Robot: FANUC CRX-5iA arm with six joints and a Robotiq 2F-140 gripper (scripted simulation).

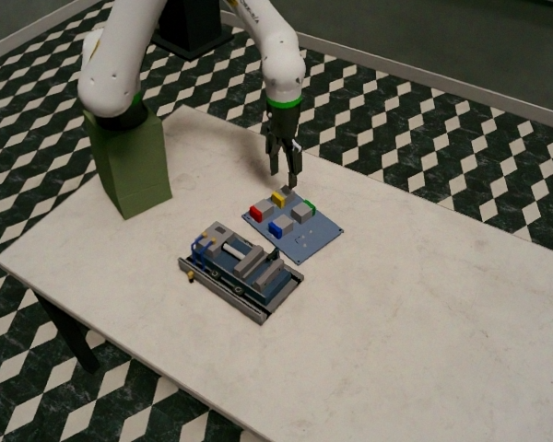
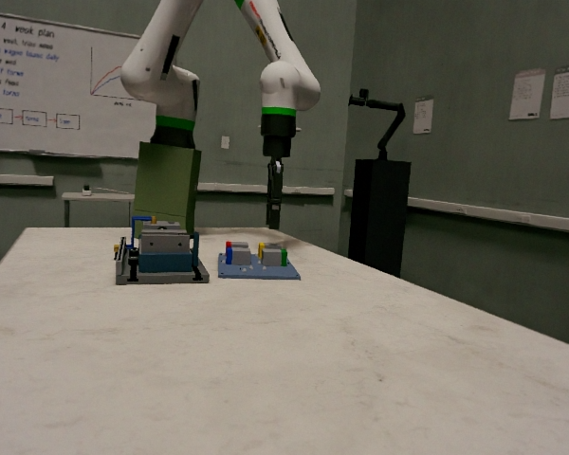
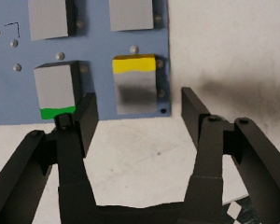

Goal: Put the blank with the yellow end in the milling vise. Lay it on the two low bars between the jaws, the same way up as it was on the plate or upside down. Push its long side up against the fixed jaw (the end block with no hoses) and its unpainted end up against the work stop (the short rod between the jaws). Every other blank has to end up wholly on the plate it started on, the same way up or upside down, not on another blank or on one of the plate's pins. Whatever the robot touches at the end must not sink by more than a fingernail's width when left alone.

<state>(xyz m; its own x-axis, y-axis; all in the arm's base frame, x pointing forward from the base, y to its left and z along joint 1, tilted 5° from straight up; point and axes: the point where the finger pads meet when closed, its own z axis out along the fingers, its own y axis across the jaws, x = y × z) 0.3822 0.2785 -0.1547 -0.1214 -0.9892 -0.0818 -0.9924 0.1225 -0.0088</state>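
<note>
The blank with the yellow end (image 1: 277, 199) (image 2: 261, 250) (image 3: 135, 79) lies on the blue plate (image 1: 322, 235) (image 2: 260, 273) (image 3: 100, 56), near a corner, with pins beside it. My gripper (image 1: 283, 179) (image 2: 273, 227) (image 3: 139, 104) is open and empty, pointing down above this blank. In the wrist view the blank shows between the two fingers, and a dark shadow lies on its grey top. The vise (image 1: 224, 291) (image 2: 164, 263) stands beside the plate. Its fixed jaw (image 1: 269, 275) and hose-side jaw (image 1: 249, 261) stand apart with no blank visible between them. The work stop and low bars are hard to make out.
The plate also holds the red-ended blank (image 1: 263, 210) (image 3: 131, 16), the blue-ended blank (image 1: 281, 226) (image 2: 239, 256) (image 3: 49, 19) and the green-ended blank (image 1: 302, 212) (image 2: 272, 256) (image 3: 56, 86). In the wrist view the left finger is close to the green-ended blank. Blue hoses rise at the vise's end.
</note>
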